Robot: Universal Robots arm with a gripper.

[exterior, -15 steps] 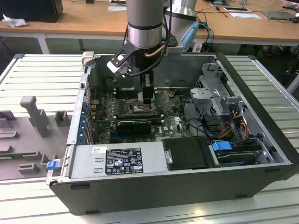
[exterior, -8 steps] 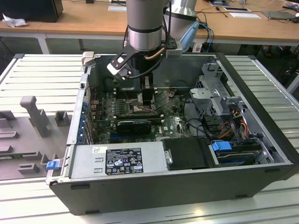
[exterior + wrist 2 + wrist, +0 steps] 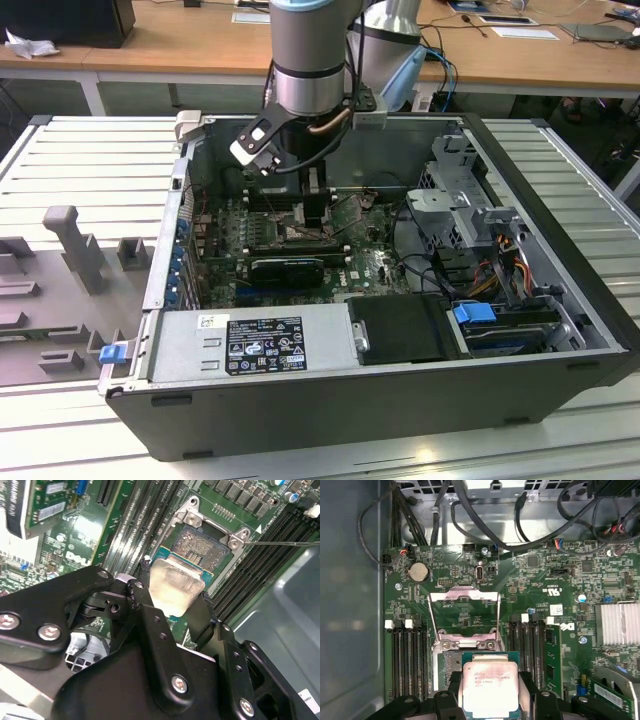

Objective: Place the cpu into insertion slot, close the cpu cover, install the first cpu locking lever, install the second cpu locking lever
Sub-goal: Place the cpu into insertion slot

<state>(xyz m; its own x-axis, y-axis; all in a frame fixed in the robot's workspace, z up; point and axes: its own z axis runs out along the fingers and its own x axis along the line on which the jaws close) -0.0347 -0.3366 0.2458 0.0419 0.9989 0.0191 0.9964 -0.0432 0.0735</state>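
In both wrist views my gripper [image 3: 172, 591] [image 3: 490, 682] is shut on the cpu [image 3: 176, 586] [image 3: 487, 686]. The cpu is a pale silvery square chip, pinched at two opposite edges by the black fingers [image 3: 144, 582]. It hangs just over the near part of the insertion slot [image 3: 204, 545] [image 3: 448, 663], whose dark centre shows beyond the chip. The cpu cover [image 3: 464, 596], a thin silver frame, stands flipped open past the slot. In the exterior view the gripper [image 3: 315, 215] reaches down into the computer case over the green motherboard [image 3: 365, 265].
Black memory slots [image 3: 407, 660] [image 3: 527, 645] flank the socket. A silver heat sink [image 3: 619, 623] and a coin battery [image 3: 418, 571] sit on the board. A long black card [image 3: 288, 268], cable bundles [image 3: 480, 270], the power supply [image 3: 255, 345] and the case walls [image 3: 560, 200] hem the arm in.
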